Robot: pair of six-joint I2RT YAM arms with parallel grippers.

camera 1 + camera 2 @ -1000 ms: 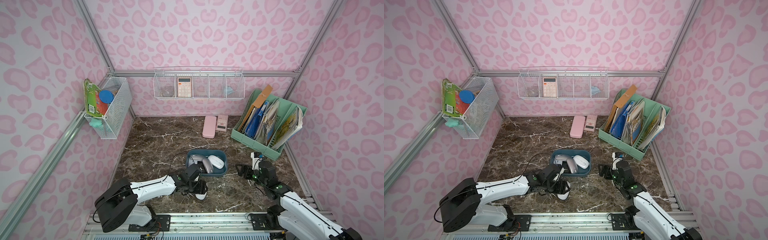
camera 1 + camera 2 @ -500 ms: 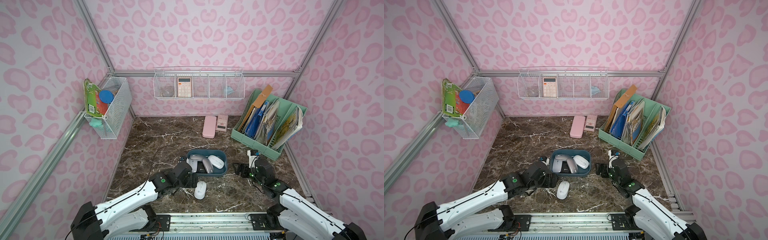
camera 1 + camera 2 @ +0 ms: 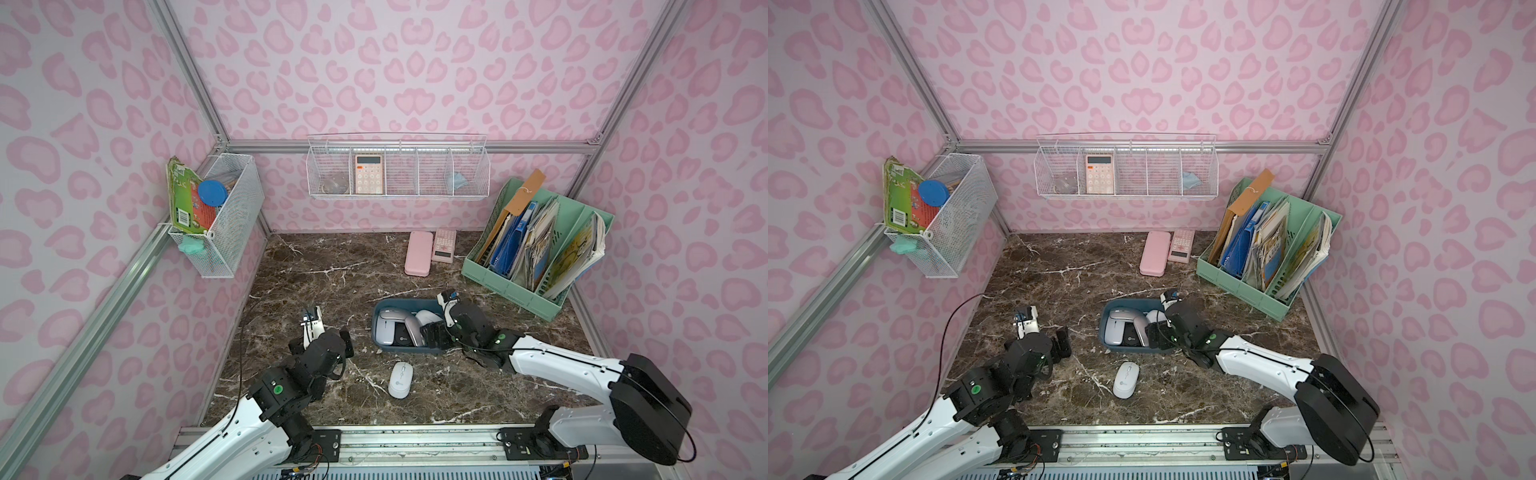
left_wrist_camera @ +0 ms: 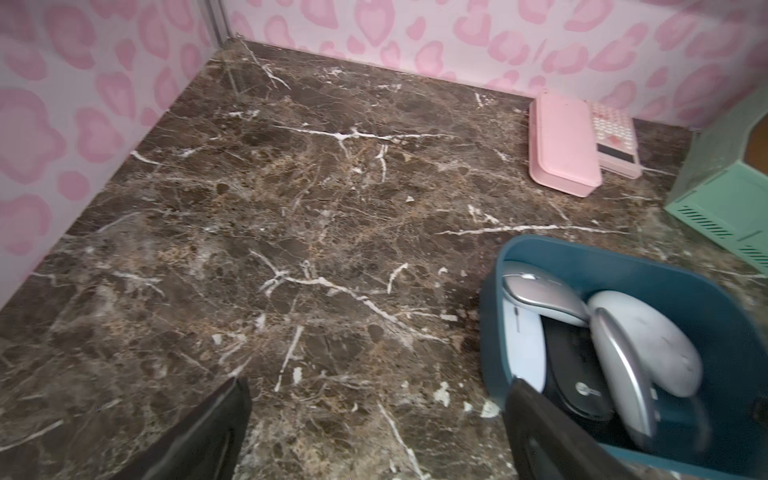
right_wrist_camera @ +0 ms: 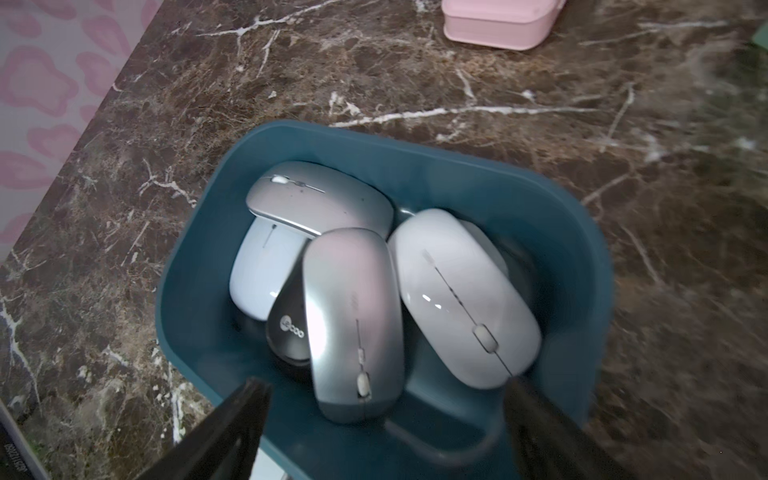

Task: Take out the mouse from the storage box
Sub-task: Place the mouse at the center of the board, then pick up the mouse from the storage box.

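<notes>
The marble worktop [image 3: 332, 270] carried a mint-green file rack [image 3: 498, 276] full of folders [image 3: 509, 245]. The blue-teal storage box [image 3: 409, 350] held several piled mice [image 5: 353, 316], with the right hand [image 5: 386, 384] spread wide above them. The left hand [image 4: 378, 390] stood wide and empty. One white mouse [image 3: 400, 380] lay outside on the worktop, near the box.

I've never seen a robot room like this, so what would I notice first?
The pink spotted walls all around jump out first. Then the blue storage box in the middle of the marble table, stuffed with mice, with the right pincer open over it. One white mouse lies alone on the table, nearer the robot.
</notes>
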